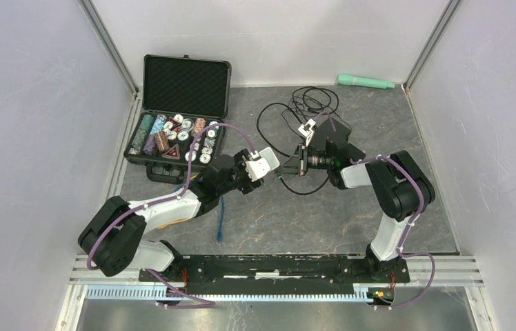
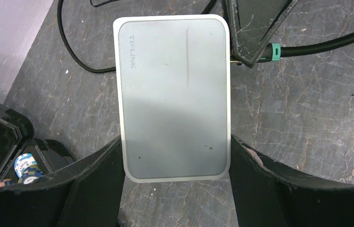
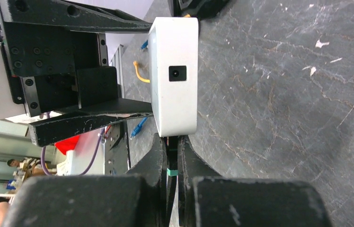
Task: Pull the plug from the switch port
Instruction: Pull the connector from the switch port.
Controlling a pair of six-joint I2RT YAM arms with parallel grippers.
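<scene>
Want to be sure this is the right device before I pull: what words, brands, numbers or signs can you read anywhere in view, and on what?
"TP-LINK": faint raised lettering on the top face of the white switch, near one corner.
Print on the poker chips in the case: too small to read.
Marking on the red triangular piece in the case: too blurred to read.
Nothing else legible.

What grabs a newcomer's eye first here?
The white switch at mid-table, clamped across its width by the left gripper. Right beside it, the right gripper pinches the green-collared plug at the switch's edge. At back left, an open black case of poker chips adds colour.
</scene>
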